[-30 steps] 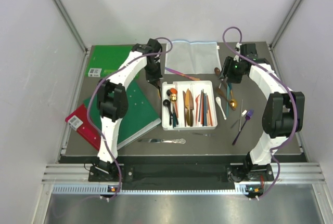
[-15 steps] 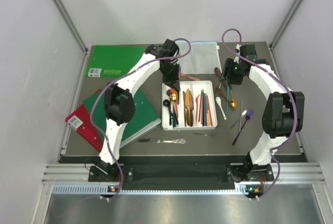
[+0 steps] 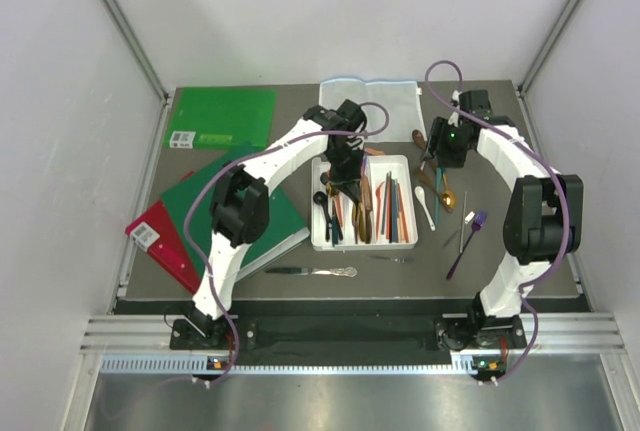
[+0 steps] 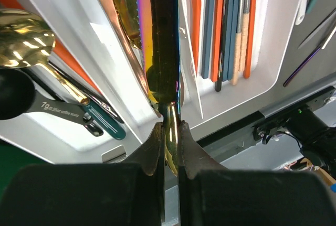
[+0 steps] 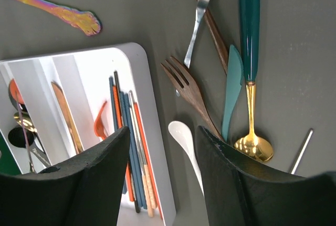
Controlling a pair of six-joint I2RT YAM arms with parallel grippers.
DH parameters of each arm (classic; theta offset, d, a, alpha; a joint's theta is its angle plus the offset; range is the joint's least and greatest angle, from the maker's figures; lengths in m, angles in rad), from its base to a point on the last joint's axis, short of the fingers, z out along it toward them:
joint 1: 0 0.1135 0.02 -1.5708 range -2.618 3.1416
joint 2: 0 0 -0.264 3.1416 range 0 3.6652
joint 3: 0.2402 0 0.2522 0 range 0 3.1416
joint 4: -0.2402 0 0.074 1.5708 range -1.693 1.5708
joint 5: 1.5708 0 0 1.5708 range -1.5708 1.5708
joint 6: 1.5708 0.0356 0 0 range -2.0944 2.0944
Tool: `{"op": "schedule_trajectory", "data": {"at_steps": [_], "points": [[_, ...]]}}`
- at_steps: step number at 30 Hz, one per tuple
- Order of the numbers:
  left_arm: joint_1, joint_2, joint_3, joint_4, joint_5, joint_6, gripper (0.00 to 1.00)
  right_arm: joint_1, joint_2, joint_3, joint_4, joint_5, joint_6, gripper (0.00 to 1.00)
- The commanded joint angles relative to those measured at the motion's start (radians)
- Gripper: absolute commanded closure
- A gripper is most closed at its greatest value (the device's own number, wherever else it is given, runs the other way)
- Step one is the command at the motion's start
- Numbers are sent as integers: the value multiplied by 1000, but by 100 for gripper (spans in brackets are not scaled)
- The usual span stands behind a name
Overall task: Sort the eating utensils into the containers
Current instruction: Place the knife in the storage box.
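Observation:
My left gripper (image 4: 169,131) is shut on a dark iridescent utensil (image 4: 164,42), which hangs lengthwise over the middle compartments of the white tray (image 4: 265,74). The tray holds a gold spoon (image 4: 26,32), a gold knife (image 4: 126,6) and chopsticks (image 4: 231,27). From above, the left gripper (image 3: 345,166) is over the tray's (image 3: 365,247) back left part. My right gripper (image 5: 164,131) is open above the table beside the tray's right wall, holding nothing. Loose on the table under it lie a white spoon (image 5: 181,137), a wooden fork (image 5: 189,89), a teal-handled gold spoon (image 5: 250,53) and a teal knife (image 5: 231,95).
Green books (image 3: 225,116) and a red one (image 3: 160,241) cover the table's left side. A silver knife (image 3: 310,271) lies in front of the tray and a purple utensil (image 3: 465,246) to its right. A pink iridescent utensil (image 5: 58,11) lies behind the tray, near a clear bag (image 3: 370,106).
The left arm swung right from beside the tray's back left corner to over the tray, still shut on the utensil. The right arm stayed put.

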Motion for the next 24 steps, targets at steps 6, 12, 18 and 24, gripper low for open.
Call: {"op": "schedule_trajectory", "data": {"at_steps": [6, 12, 18, 24], "points": [[-28, -32, -101, 117, 24, -78, 100, -1, -50, -62, 21, 8, -16, 46], [-26, 14, -87, 154, 4, -106, 100, -1, -75, -81, 20, 9, -16, 45], [-25, 76, -52, 130, -13, -109, 100, -1, -79, -85, 20, 11, -18, 45], [-19, 128, -18, 99, -14, -110, 100, -3, -72, -79, 20, 9, -14, 45]]}}
